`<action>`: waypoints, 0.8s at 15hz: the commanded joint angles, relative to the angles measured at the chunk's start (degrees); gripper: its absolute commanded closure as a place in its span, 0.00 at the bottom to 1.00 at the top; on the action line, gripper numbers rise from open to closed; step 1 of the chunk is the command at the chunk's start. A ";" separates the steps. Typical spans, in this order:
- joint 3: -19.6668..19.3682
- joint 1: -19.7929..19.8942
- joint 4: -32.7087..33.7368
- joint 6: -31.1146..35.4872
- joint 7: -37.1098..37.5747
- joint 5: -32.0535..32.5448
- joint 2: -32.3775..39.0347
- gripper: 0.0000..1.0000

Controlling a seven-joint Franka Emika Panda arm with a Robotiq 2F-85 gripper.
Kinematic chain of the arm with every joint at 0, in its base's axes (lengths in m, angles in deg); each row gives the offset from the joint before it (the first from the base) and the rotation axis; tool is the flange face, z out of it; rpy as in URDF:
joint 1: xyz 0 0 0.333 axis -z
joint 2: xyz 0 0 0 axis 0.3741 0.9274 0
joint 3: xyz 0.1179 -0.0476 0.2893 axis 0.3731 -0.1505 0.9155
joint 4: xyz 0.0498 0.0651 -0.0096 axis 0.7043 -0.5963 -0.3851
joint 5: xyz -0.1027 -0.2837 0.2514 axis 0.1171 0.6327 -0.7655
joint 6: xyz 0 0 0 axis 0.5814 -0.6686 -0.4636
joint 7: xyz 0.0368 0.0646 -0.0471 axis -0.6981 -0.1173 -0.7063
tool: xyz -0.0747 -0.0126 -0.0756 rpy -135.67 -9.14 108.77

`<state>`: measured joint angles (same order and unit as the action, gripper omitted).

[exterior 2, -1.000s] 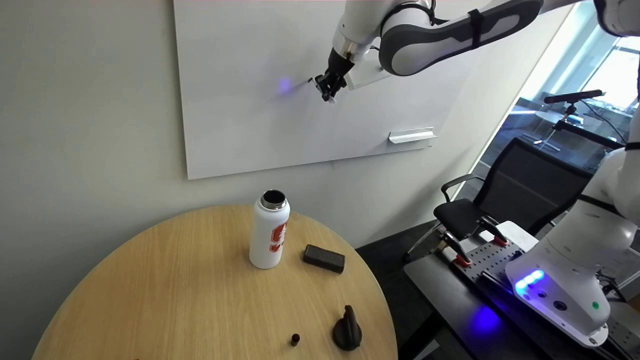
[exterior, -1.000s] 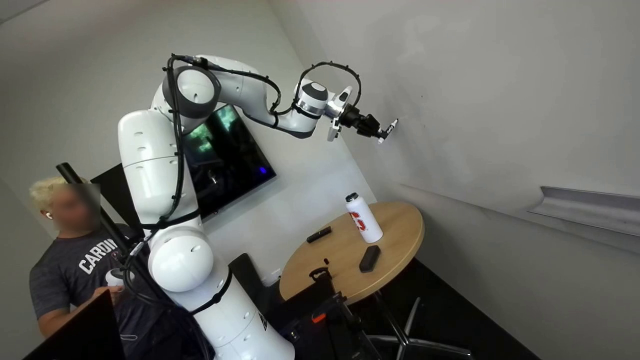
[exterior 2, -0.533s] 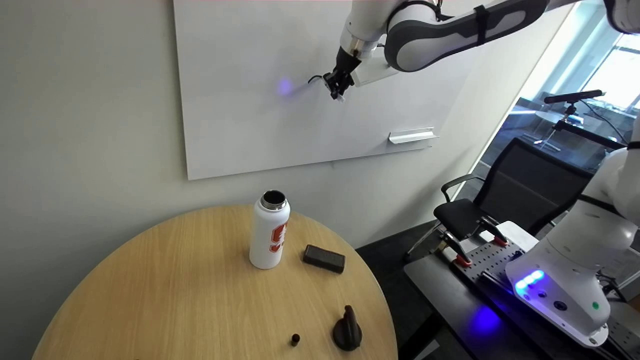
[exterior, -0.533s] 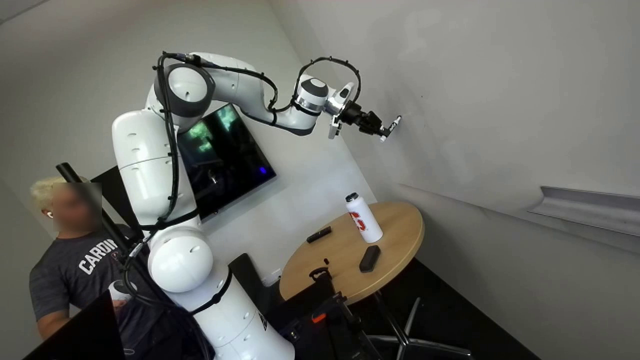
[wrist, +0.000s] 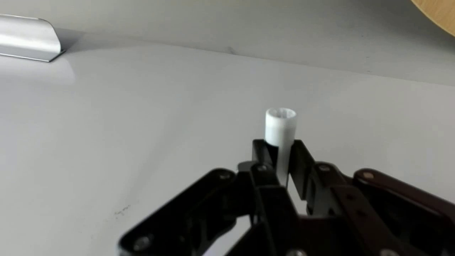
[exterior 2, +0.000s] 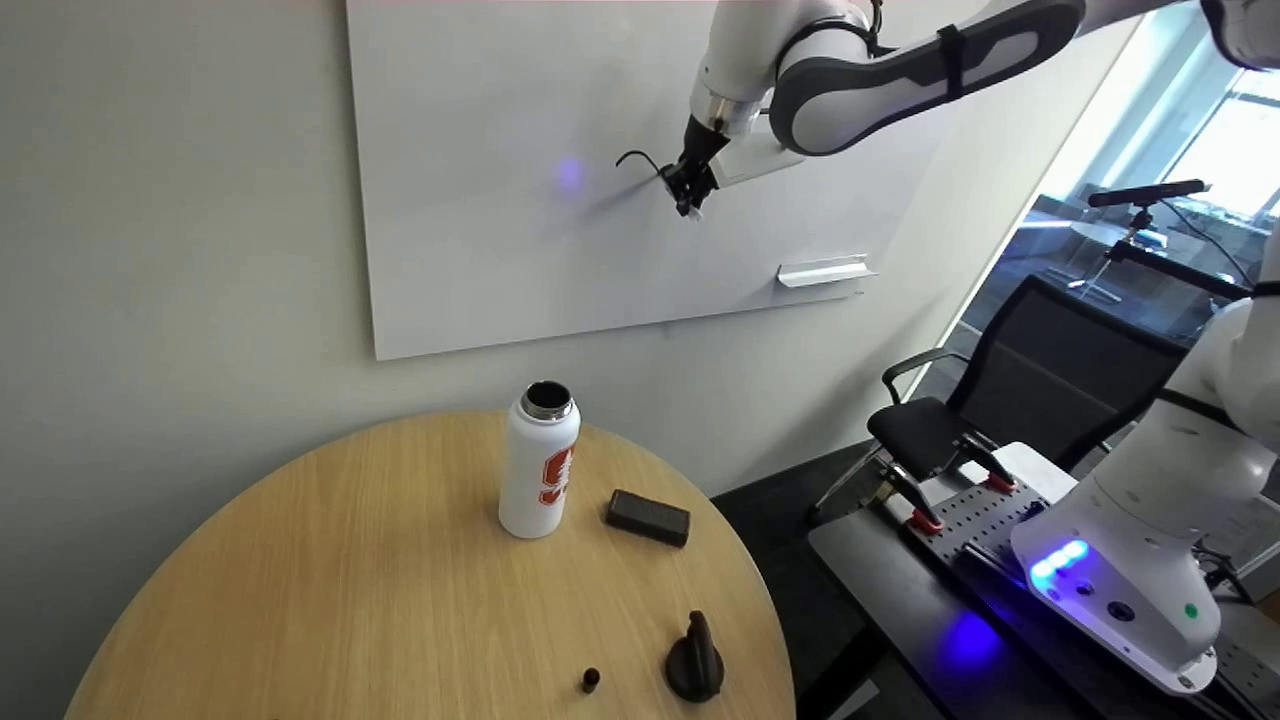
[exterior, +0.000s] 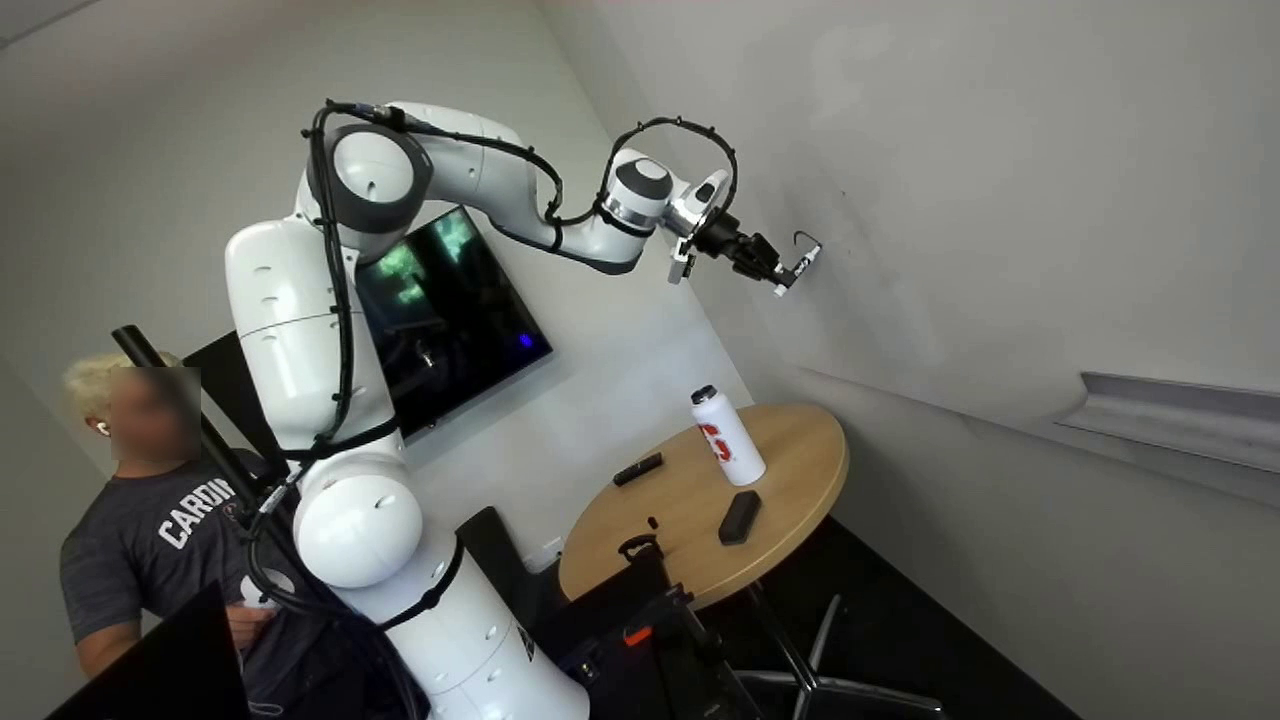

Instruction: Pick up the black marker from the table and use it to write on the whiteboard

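Whiteboard [exterior 2: 470,240] with a longer dark curve [exterior 2: 636,152] than before, black marker [wrist: 281,131] tight in the hand [wrist: 279,153].

The white letters CARDIN [exterior: 194,512] were readable in an exterior view across the chest of a dark grey T-shirt [exterior: 130,560], cut off at one end by a black pole [exterior: 215,450]. In both exterior views the white bottle [exterior 2: 530,470] carried a red emblem [exterior 2: 557,467] resembling a block letter S. Lettering on the black marker [exterior: 803,264] was too small to read.
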<state>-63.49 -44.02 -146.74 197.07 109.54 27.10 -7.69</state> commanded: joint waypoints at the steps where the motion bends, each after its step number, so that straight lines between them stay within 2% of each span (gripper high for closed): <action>1: -0.20 0.38 0.83 -0.57 -1.89 -1.39 1.17 0.95; 12: 0.30 -2.22 4.79 -2.13 -7.44 -2.29 5.77 0.95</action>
<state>-63.22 -45.38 -144.68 197.07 105.04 26.36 -2.93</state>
